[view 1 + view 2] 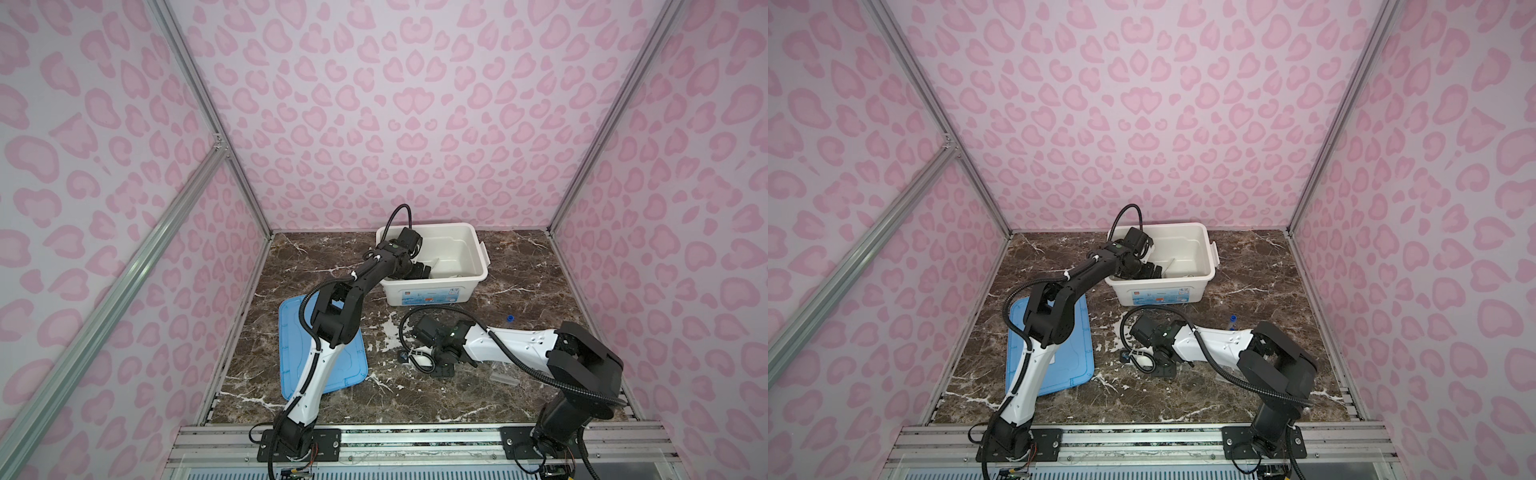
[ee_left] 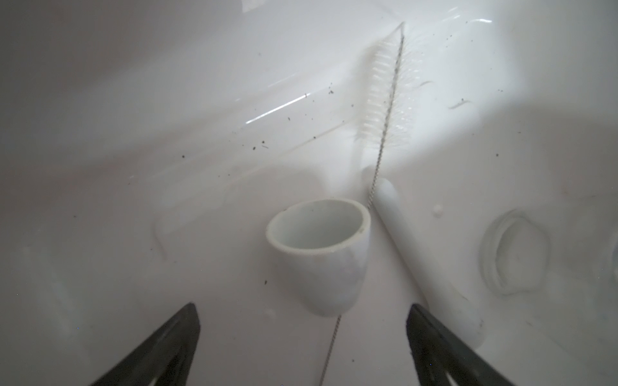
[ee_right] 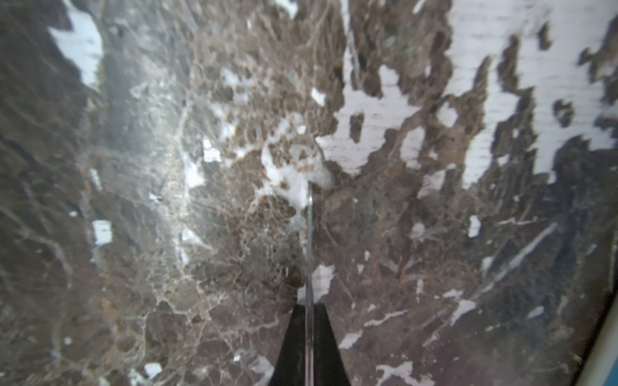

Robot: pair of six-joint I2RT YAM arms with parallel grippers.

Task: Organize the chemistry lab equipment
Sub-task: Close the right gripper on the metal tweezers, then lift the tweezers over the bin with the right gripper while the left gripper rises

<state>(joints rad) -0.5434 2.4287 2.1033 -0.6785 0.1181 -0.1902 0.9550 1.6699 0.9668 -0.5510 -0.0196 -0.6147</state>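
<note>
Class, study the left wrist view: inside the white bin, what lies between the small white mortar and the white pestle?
The twisted wire stem of a test-tube brush runs between the small white mortar and the white pestle; the left wrist view shows it.

Bin (image 1: 390,293) glossy plastic; table (image 1: 519,266) polished marble-look; mortar (image 2: 321,267) smooth.

Both top views are evenly and softly lit, with the light source out of view. The pink walls (image 1: 374,104) carry no hard shadows, and the arms cast only faint ones on the marble tabletop (image 1: 415,399). The metal rails (image 1: 124,266) look straight right out to the edges.

Left wrist view: the white bin (image 2: 133,100) is dim, apart from one bright patch and a glare streak. The cup (image 2: 317,260) is sharp.

Right wrist view: the tabletop is blurred and its pale patches are washed out.
</note>
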